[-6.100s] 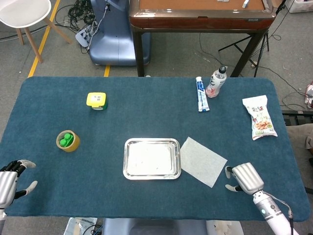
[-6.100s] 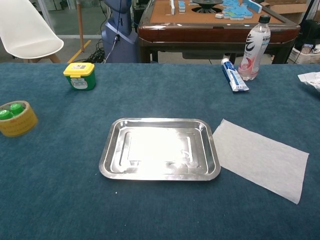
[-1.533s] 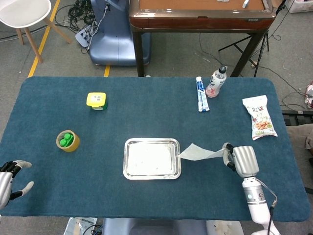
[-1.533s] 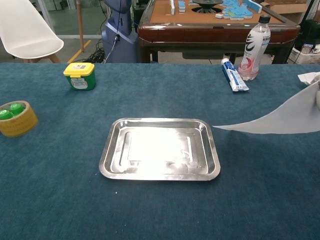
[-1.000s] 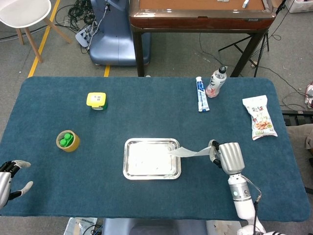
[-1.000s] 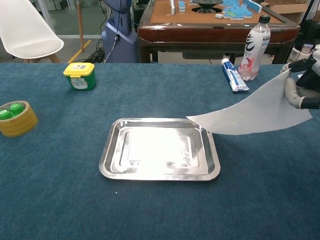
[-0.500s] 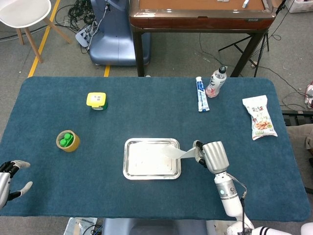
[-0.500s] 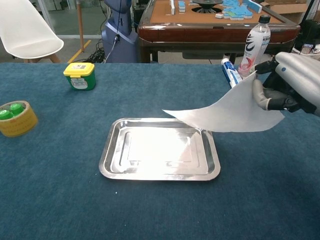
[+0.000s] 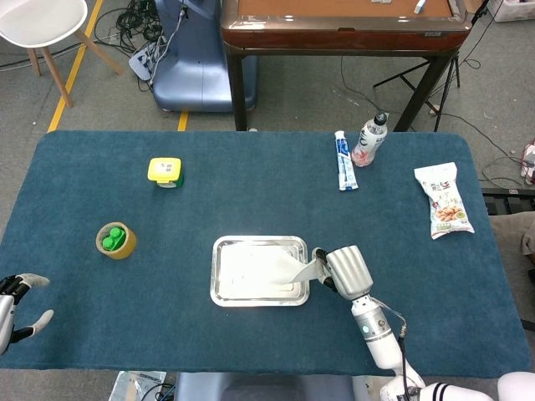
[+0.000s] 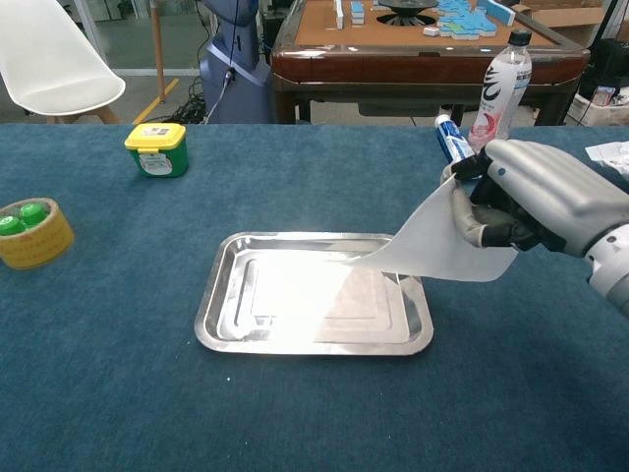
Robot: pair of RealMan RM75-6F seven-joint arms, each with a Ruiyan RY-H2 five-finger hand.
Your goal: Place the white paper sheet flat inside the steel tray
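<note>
Paper sheet (image 10: 432, 246), thin and white, is held up at one end and bends down into the steel tray (image 10: 221, 295). Its low end lies on the tray floor at the 3 o'clock side, and the sheet hides the part of the shiny tray behind it. The sheet is pinched at its top edge by the right hand (image 10: 521, 202), whose fingers are curled around it just past the tray's 3 o'clock rim. The left hand (image 9: 17, 305) is seen only in the head view, at 8 o'clock of the blue table (image 9: 251, 192), with fingers spread and nothing in it.

A yellow-lidded tub (image 10: 156, 148) carries a small white label, a toothpaste tube (image 9: 343, 161) and a snack bag (image 9: 445, 200) carry print, and a bottle (image 10: 499, 90) has a label. None of this writing can be read.
</note>
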